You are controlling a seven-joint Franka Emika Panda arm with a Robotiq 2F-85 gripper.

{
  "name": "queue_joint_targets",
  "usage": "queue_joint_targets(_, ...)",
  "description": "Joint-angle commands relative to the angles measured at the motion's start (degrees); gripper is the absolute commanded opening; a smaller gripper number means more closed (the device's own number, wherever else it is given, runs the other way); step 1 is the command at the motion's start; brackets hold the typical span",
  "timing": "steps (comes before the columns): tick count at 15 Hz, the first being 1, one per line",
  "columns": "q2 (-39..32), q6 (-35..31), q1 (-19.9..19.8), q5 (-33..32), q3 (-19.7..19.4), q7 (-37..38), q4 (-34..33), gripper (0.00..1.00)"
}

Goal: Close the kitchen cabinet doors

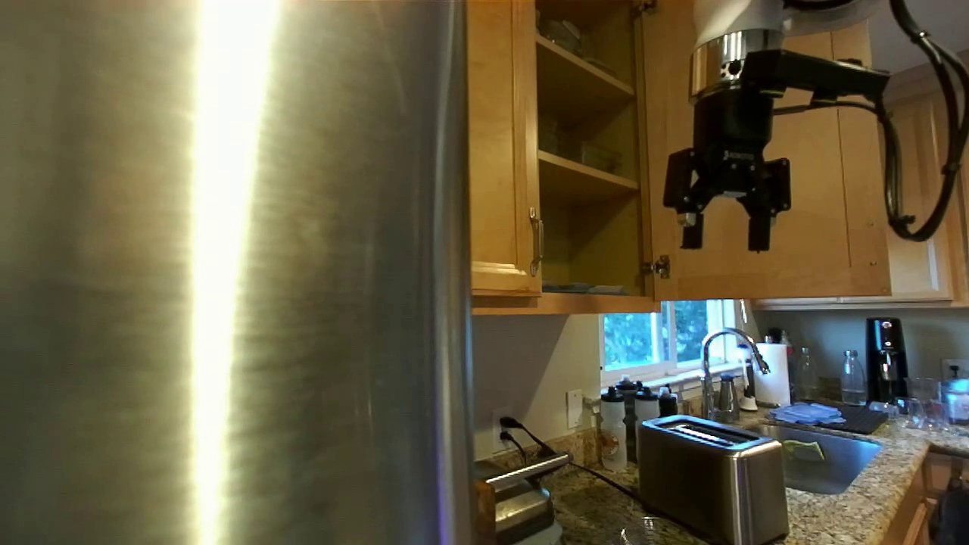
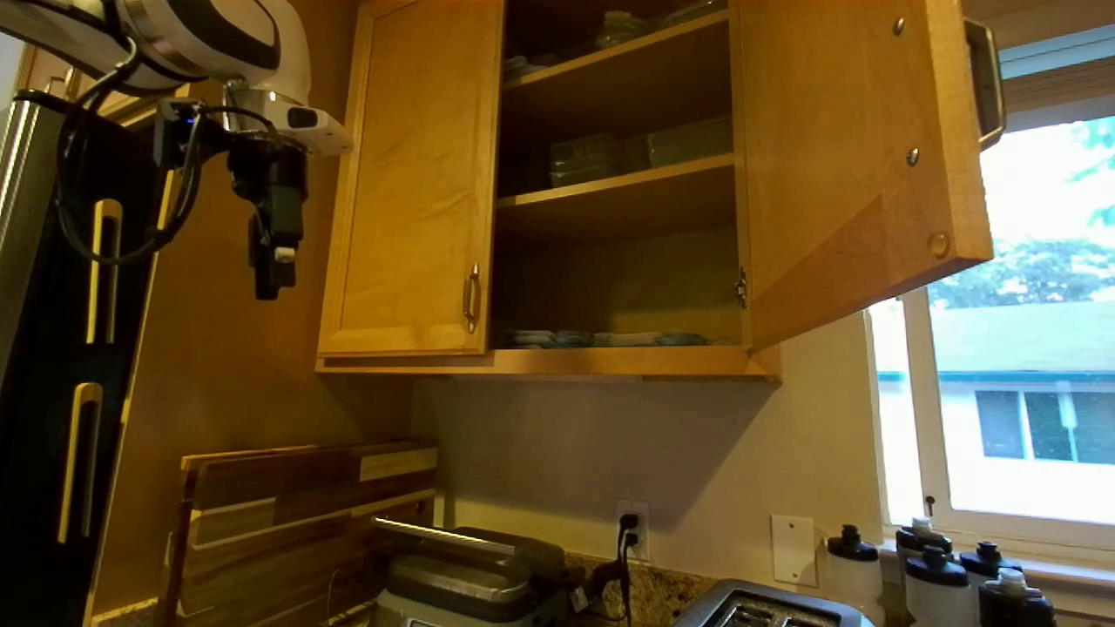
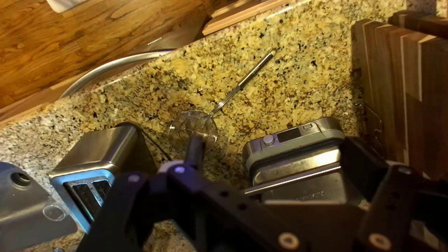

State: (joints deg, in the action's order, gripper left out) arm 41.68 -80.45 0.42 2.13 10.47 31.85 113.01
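"Beneath a honey-coloured wall cabinet, a speckled granite countertop is seen. How is the left door placed?"

"It is set flat against the cabinet, a slim bar handle being fixed near its lower right corner. The right door is swung wide towards the window, and the shelves are exposed."

"And the gripper?"

"Its two fingers are spread wide apart and pointed downwards. It is held well above the countertop, and in an exterior view it is seen against the right door's inner face."

"What is laid below?"

"In the wrist view, a wire-mesh strainer, its bowl partly covered by one finger, is laid between a steel toaster and a steel-handled countertop appliance. To the left of that appliance, in an exterior view, wooden cutting boards are stood on edge."
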Motion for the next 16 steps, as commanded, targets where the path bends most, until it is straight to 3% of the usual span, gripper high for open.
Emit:
queue_joint_targets(1, 1.0, 0.1, -1.6, 0.7, 0.8, -0.7, 0.5, 1.0)
queue_joint_targets(5, 1.9, 0.1, -1.6, 0.8, 0.8, -0.5, 1.3, 1.0)
queue_joint_targets(12, 0.4, -1.6, -12.0, -7.0, -3.5, 5.7, 0.2, 1.0)
queue_joint_targets(16, -2.9, -1.8, -16.4, -8.3, -7.3, 9.0, -1.3, 1.0)
